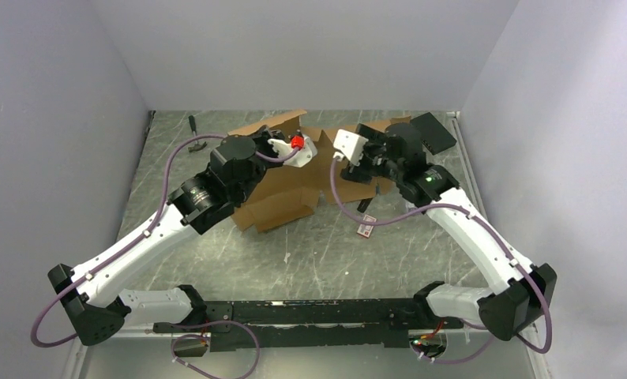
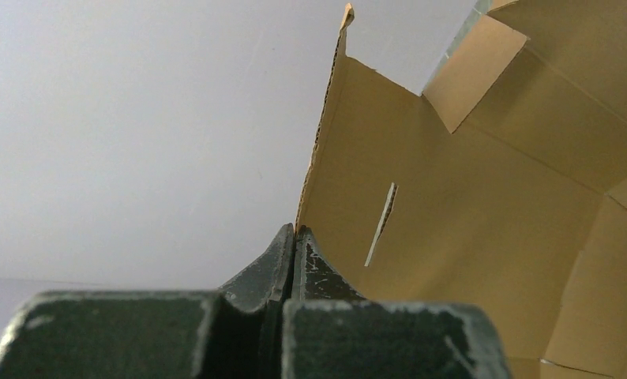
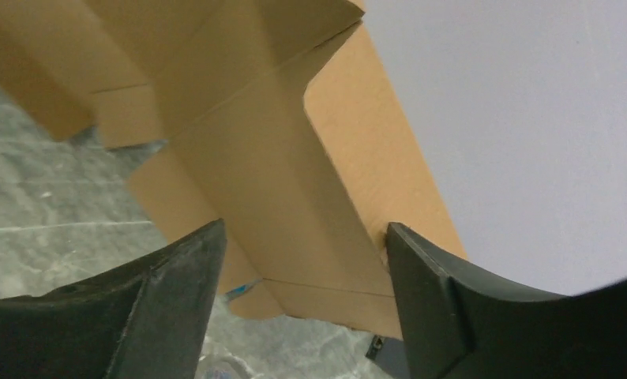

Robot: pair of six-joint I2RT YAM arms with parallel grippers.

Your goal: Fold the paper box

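My left gripper pinched the paper box; my right gripper stood wide.
Only the wrist views showed that: left clamped a raised wall's edge, right straddled a flap. The top view had the box at far-centre of the table, long axis near-left to far-right, inside up.

The left claw was clamped shut on an edge of the paper box; the right claw was spread open.

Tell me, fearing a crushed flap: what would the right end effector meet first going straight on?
Likely the plain brown corrugated cardboard box: its panel sits just ahead of the open right end effector, depth unclear.
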